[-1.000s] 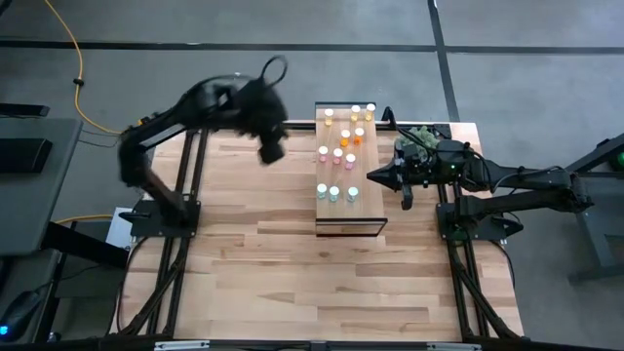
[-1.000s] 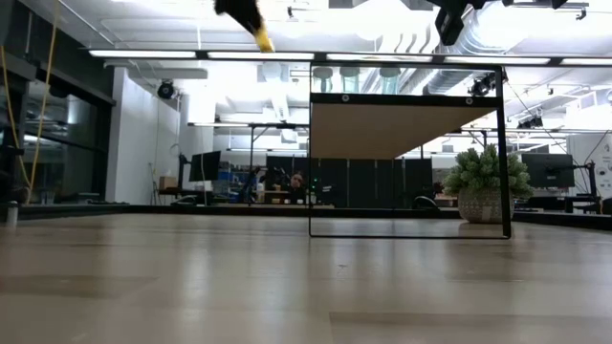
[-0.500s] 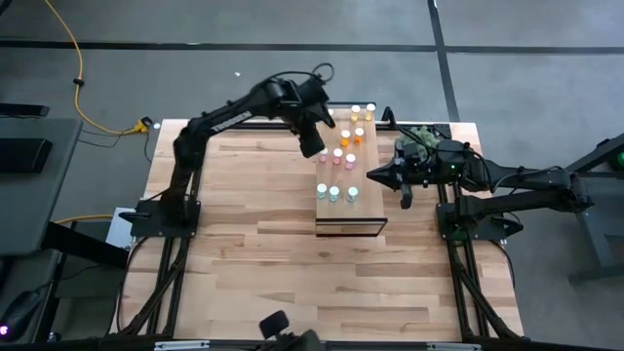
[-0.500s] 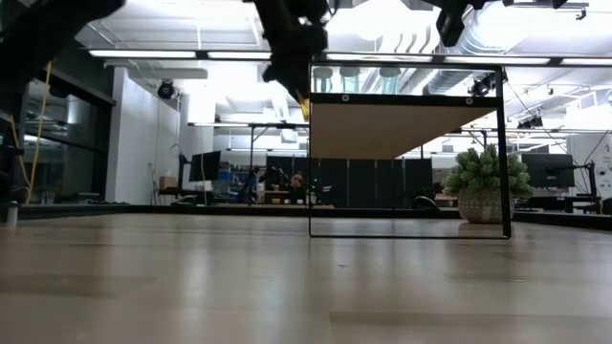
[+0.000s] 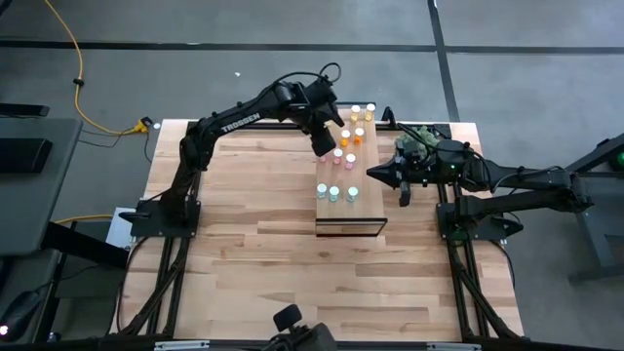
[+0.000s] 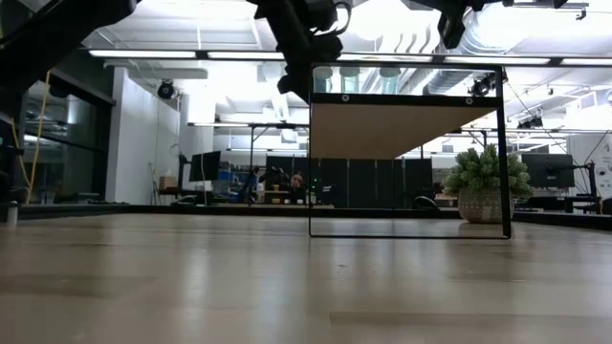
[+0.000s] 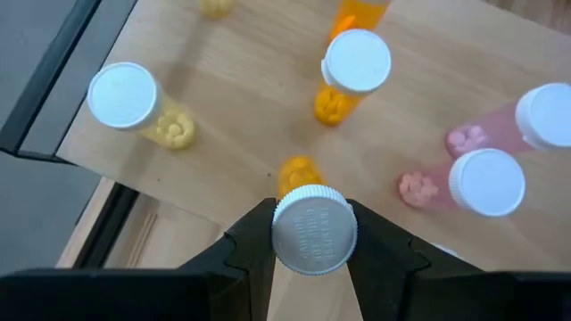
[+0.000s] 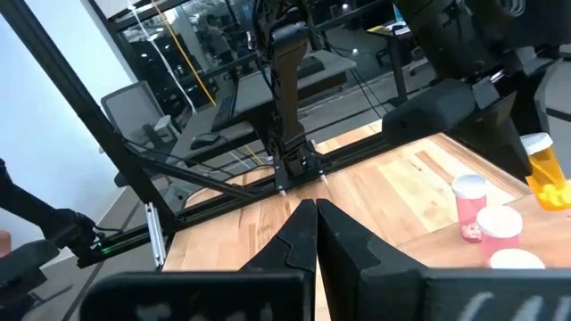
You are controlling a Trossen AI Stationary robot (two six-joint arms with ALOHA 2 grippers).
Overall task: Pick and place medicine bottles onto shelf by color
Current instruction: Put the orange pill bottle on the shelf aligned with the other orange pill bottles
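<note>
The shelf (image 5: 343, 216) stands at the table's far right of centre, and its pale board (image 7: 234, 98) carries several white-capped medicine bottles: yellow (image 7: 136, 103), orange (image 7: 351, 73), pink (image 7: 478, 181) and, nearer, blue-green (image 5: 334, 193). My left gripper (image 5: 323, 148) hangs over the shelf's far left part, shut on an orange-yellow bottle (image 7: 312, 228). My right gripper (image 5: 373, 175) is shut and empty. It points level toward the shelf from its right side. My left gripper pinches the bottle at its white cap (image 7: 314, 259), one finger (image 7: 253, 242) on each side. The fingers slant down from above. The bottle hangs upright below them over the shelf board, its body (image 7: 298, 170) pointing down. Whether its base touches the board cannot be told.
A small potted plant (image 5: 419, 137) sits at the far right, behind my right arm. In the low view the shelf's dark frame (image 6: 501, 153) stands tall above the table. Bare tabletop (image 5: 244, 234) spreads left of the shelf and toward the near edge.
My left gripper has swung toward the table's right edge and down, from left of the shelf to over its far left part. It has carried the bottle along and kept shut on it.
</note>
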